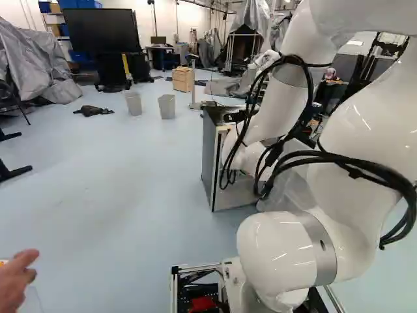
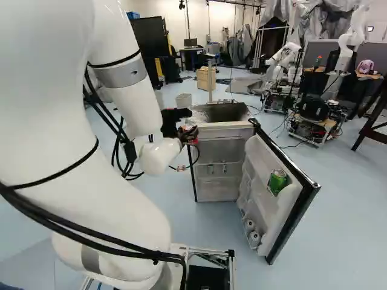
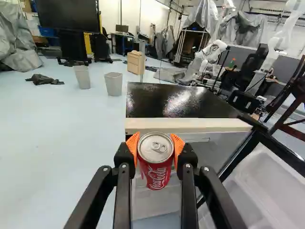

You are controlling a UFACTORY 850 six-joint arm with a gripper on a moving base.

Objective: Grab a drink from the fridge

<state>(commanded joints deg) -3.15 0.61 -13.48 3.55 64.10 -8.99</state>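
In the right base view my gripper (image 2: 187, 134) is at the upper front of the small fridge (image 2: 219, 127), whose door (image 2: 284, 205) stands wide open to the right. The wrist view shows the gripper (image 3: 156, 149) shut on a red soda can (image 3: 156, 169), an orange pad on each side of it. The can is upright, its silver lid showing. Behind it lie the fridge's dark top (image 3: 181, 101) and light front edge. A green can (image 2: 277, 181) sits in a door shelf, with white items (image 2: 251, 231) in a lower one.
Two grey bins (image 1: 167, 106) and a wooden cabinet (image 1: 183, 79) stand beyond the fridge. Another robot (image 2: 314, 121) is at the back right. A person's hand (image 1: 16, 283) shows at the near left of the left base view.
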